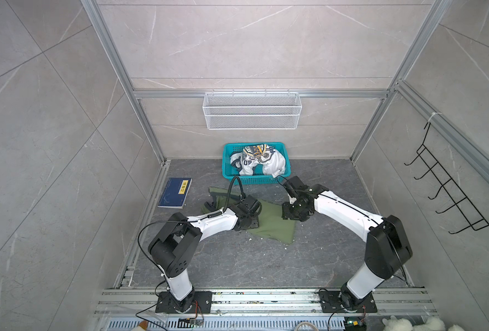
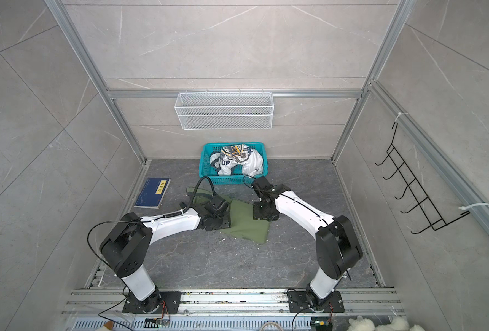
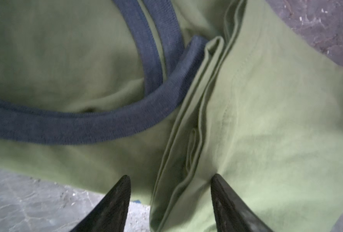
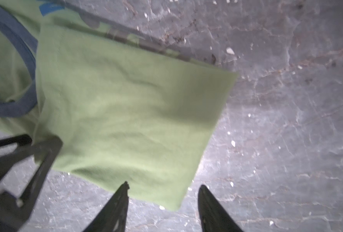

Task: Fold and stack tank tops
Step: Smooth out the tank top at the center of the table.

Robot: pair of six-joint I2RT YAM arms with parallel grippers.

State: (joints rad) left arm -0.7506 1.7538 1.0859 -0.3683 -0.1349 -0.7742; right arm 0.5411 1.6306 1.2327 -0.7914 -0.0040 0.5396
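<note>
**A:** Where's the olive tank top (image 1: 272, 220)?

**B:** Near the middle of the dark worktop (image 1: 237, 258), partly folded, with one flap laid over the body.

**A:** And the other one?

**B:** The white tank top (image 1: 275, 164) is crumpled in the teal basket (image 1: 228, 169) at 12 o'clock. A blue book (image 1: 176, 192) lies at 9 o'clock, well apart from the cloth.

**A:** What about the tools?

**B:** The left tool (image 3: 170, 175) stands wide just over a fold in the olive cloth, gripping nothing. The right tool (image 4: 163, 183) is at the shirt's 3 o'clock edge, jaws apart and empty.

**A:** Can you see the trim?

**B:** Yes, the navy trim (image 3: 86, 128) curves beside the fold.
</note>
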